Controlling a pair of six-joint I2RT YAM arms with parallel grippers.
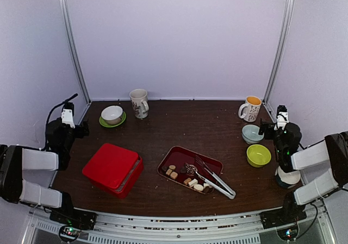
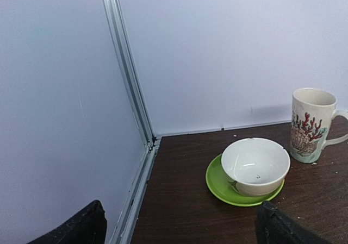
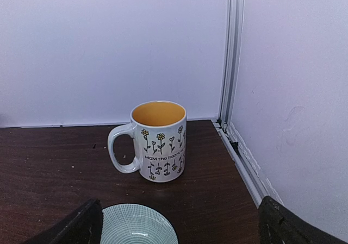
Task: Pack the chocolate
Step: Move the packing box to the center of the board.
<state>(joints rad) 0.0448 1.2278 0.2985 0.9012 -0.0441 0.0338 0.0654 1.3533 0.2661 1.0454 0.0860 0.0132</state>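
Chocolate (image 1: 172,171) and tongs (image 1: 215,180) in the tray (image 1: 182,156) — box (image 1: 111,167) left, bowls (image 1: 258,155) right, mugs (image 1: 140,102) behind

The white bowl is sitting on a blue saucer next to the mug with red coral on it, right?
Not quite. The saucer under the white bowl is green, not blue, as the left wrist view shows. The bowl does sit on it, next to the coral mug.

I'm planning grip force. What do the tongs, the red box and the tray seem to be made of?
The tongs look like bare metal: silvery, with bright glints. The red box seems card or plastic, matte and even; I cannot tell which. The tray looks like dark-red plastic, faintly glossy at its rim.
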